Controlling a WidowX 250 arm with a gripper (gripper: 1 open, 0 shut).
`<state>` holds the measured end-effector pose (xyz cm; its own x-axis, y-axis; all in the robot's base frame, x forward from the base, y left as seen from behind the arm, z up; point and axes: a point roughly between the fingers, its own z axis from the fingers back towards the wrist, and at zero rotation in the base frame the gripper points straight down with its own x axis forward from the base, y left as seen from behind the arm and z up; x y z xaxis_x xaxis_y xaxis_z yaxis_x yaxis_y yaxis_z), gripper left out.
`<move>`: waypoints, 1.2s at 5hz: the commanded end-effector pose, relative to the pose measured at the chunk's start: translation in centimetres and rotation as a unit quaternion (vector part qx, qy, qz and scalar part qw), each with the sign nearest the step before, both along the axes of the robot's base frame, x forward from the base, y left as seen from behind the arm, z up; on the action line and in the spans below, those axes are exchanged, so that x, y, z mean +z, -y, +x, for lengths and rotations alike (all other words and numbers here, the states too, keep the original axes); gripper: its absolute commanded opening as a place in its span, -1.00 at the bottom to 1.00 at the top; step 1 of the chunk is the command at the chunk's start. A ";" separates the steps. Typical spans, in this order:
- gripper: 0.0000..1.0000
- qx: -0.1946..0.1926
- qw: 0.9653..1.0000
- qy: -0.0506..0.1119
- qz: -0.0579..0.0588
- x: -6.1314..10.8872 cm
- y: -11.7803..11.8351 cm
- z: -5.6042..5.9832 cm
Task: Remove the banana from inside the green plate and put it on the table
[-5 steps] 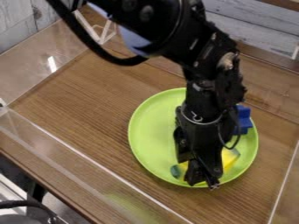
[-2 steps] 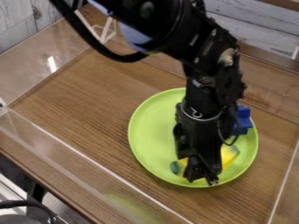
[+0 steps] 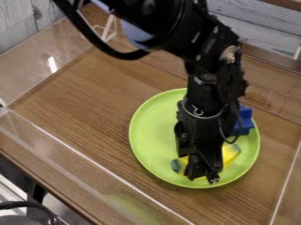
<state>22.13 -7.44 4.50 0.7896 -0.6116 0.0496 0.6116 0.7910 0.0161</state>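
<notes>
The lime-green plate [image 3: 150, 132] lies on the brown wooden table [image 3: 83, 97] at the right. The black arm reaches straight down into its near right part. My gripper [image 3: 207, 169] is low on the plate, and its fingers are shut on the small yellow banana [image 3: 231, 155], of which only bits show beside the fingers. A dark green tip peeks out at the lower left of the gripper. A blue block [image 3: 245, 120] sits at the plate's right rim, just behind the arm.
Clear acrylic walls [image 3: 47, 145] border the table at the near left and the right side. Bare wood stretches left of the plate. A black cable loops to the left of the arm at the top.
</notes>
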 end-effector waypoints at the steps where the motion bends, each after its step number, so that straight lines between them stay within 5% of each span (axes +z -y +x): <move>1: -1.00 0.002 0.999 0.034 -0.007 1.7 0.0 1.4; 6: -1.00 -0.010 0.999 0.038 0.005 2.0 -0.3 1.7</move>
<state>22.67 -7.16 5.01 0.7703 -0.6363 0.0431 0.6349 0.7715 0.0424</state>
